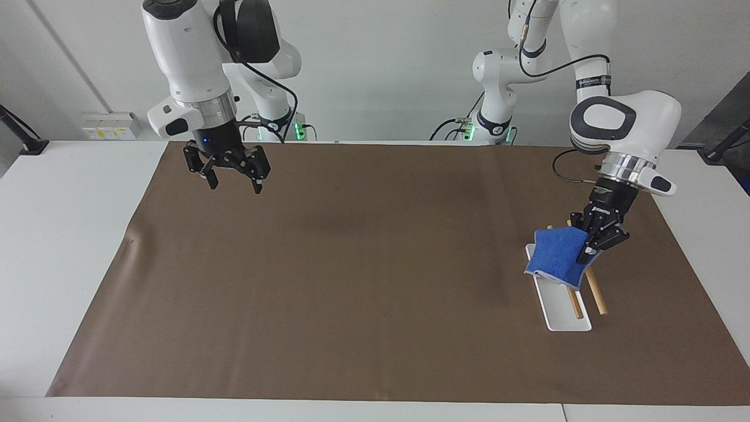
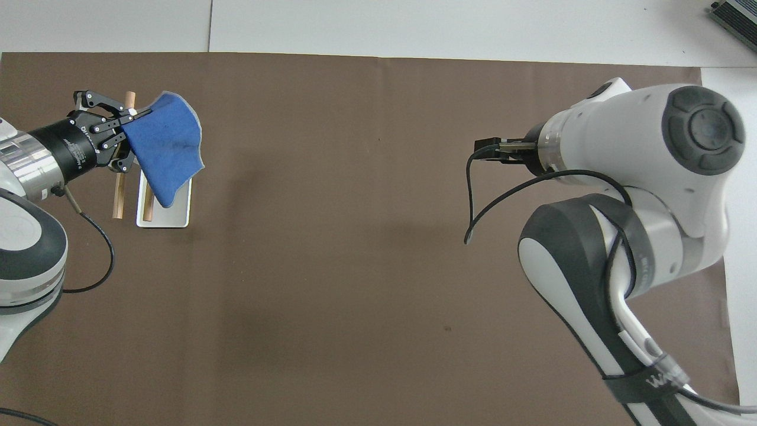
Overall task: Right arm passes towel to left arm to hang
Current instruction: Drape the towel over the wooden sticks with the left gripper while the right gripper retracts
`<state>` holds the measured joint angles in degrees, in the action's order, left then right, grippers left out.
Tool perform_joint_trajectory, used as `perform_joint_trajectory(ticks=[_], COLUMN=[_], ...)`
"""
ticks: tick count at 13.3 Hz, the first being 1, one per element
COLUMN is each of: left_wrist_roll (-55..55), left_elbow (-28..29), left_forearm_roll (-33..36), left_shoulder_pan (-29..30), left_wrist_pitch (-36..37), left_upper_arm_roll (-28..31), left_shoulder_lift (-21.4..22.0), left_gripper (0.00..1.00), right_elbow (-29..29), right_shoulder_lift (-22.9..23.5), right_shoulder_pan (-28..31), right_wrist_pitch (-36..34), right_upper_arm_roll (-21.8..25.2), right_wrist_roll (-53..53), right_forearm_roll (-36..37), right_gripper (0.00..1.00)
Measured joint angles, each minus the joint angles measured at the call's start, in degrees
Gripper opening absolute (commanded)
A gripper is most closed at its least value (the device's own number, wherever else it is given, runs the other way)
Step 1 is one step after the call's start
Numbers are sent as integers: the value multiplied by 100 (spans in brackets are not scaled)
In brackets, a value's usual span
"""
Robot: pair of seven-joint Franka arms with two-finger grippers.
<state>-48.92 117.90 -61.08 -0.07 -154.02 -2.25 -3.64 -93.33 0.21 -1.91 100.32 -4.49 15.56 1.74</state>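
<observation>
A royal-blue towel [image 1: 555, 256] [image 2: 165, 145] hangs from my left gripper [image 1: 587, 253] [image 2: 131, 116], which is shut on its upper edge. The cloth dangles over the small rack with two wooden rods [image 1: 595, 290] [image 2: 120, 192] on a white base [image 1: 559, 313] [image 2: 177, 216], at the left arm's end of the table. Whether the towel touches the rods I cannot tell. My right gripper [image 1: 232, 177] [image 2: 488, 147] is open and empty, raised over the brown mat toward the right arm's end, around the middle of the table's depth.
A brown mat [image 1: 363, 281] covers most of the white table [image 1: 64, 234]. The right arm's black cable [image 2: 473, 207] loops below its wrist. A grey box corner [image 2: 736, 18] shows at the table's corner farthest from the robots.
</observation>
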Motion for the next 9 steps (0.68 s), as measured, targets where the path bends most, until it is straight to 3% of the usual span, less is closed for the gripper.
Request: perform_joint_trajectory(ticks=[4,9], left_wrist_roll=[-15,-49], left_elbow=[-123,-503], left_forearm_roll=[-789,-904], left_shoulder_pan=[17,22], left_wrist_pitch=[-306,-524], left_upper_arm_roll=[-16,-69], left_shoulder_lift=[-111,-447], left_gripper=[0,0], right_elbow=[346,323], right_shoulder_lift=[-178,-201], right_shoulder_pan=[111,156], right_wrist_pitch=[-985,-1136], right_upper_arm_roll=[283,347], right_wrist_roll=[-153,-153], right_forearm_roll=[0,-5], right_gripper=[100,100])
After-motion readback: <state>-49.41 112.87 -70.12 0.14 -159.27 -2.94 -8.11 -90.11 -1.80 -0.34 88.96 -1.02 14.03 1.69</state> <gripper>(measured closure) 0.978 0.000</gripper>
